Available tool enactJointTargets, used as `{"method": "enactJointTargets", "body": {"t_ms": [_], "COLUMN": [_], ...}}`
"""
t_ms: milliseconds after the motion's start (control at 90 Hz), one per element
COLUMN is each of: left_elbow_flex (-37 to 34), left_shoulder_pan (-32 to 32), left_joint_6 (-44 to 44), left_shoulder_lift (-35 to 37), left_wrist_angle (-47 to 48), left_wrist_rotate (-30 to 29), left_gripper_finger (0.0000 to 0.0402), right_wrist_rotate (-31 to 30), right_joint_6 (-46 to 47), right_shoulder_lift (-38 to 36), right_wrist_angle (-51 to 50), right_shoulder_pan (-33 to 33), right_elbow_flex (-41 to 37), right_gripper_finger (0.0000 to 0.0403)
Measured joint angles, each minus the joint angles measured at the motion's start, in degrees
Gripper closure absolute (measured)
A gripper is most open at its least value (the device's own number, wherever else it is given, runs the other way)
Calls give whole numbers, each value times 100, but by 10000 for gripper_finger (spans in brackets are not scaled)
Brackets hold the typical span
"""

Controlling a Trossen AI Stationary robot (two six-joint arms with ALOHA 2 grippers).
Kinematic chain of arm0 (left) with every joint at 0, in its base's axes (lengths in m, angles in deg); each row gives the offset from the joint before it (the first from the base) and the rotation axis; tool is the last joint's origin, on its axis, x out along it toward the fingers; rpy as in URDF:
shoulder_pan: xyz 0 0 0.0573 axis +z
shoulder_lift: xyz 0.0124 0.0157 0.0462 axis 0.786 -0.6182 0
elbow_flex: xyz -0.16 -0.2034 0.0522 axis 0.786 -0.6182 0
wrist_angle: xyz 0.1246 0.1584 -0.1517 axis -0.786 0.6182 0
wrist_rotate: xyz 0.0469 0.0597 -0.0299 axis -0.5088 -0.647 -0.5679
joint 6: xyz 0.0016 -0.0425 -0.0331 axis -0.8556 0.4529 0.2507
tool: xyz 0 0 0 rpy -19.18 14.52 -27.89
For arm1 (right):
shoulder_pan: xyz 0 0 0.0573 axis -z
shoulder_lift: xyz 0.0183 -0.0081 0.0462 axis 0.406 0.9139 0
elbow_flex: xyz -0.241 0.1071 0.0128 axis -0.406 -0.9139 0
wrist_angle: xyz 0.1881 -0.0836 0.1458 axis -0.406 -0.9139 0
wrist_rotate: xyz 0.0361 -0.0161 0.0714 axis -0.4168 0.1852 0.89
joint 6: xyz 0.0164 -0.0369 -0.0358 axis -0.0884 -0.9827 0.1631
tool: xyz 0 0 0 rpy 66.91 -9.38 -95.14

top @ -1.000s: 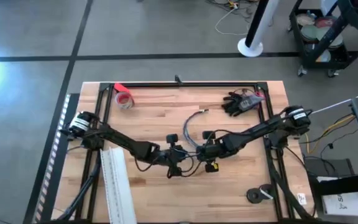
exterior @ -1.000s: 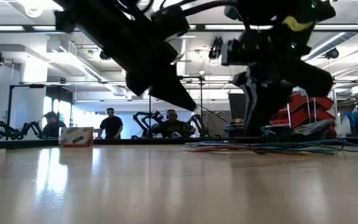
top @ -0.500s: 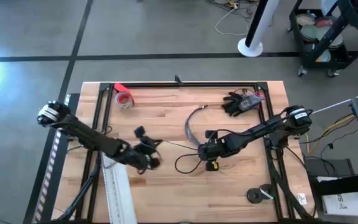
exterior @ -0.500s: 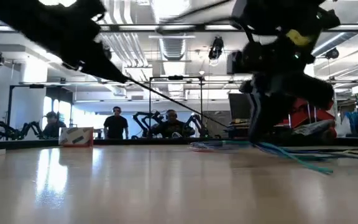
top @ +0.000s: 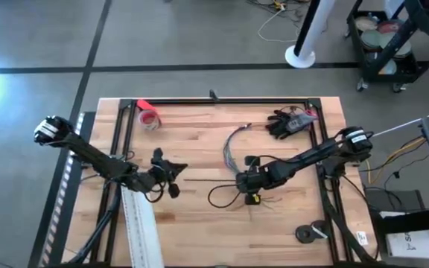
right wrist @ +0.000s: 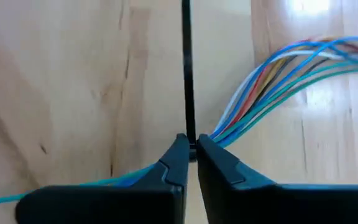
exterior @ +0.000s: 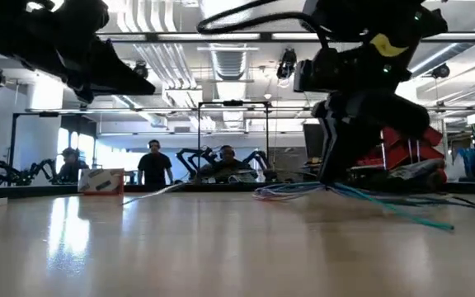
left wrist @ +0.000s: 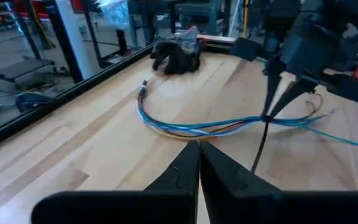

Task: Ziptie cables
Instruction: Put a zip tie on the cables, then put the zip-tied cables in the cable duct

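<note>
The cables [top: 228, 152] are a thin bundle of blue, green and other coloured wires. They curve across the table's middle, lying on the wood [left wrist: 197, 129]. My right gripper [top: 240, 181] is shut at the bundle's near end. A black zip tie's tail [top: 207, 179] runs from there along the table toward my left gripper [top: 176, 176]. That gripper hovers left of centre, shut [left wrist: 199, 149], with nothing seen between its fingers. A dark loop [top: 218, 196] lies just near of the right gripper. My right gripper pinches the black zip tie between its two fingers, at the spot where the strap [right wrist: 188, 134] meets the cables. It reaches in from the table's right side. The bundle rises slightly to the fingers [exterior: 330, 177], and its loose ends [exterior: 419, 216] trail on the table.
A red tape roll [top: 149, 117] sits at the far left and a black glove [top: 285, 123] at the far right. A long white strip [top: 141, 223] lies along the near left. A black frame rail [top: 222, 100] lines the far edge. People stand in the room beyond [exterior: 147, 165].
My left gripper has pulled away from beside the right gripper toward the table's left edge. Half a second ago it drew the zip tie's tail taut and upward. The tail now lies flat along the table. The right gripper has stayed on the bundle.
</note>
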Motion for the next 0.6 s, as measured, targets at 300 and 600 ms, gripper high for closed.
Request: {"method": "enactJointTargets", "body": {"t_ms": [300,600], "left_elbow_flex": [295,556], "left_shoulder_pan": [-20,-23], "left_joint_6": [-221,-402], "left_shoulder_lift": [-54,-47], "left_wrist_angle": [-4,31], "left_wrist_rotate": [410,1303], "left_gripper_finger": [401,402], "right_wrist_rotate": [26,19], "right_joint_6": [169,1389], "right_shoulder_lift": [-69,-55], "right_wrist_angle": [-211,-278], "right_shoulder_pan": [-11,-13], "right_elbow_flex": [240,244], "right_gripper_finger": [218,175]}}
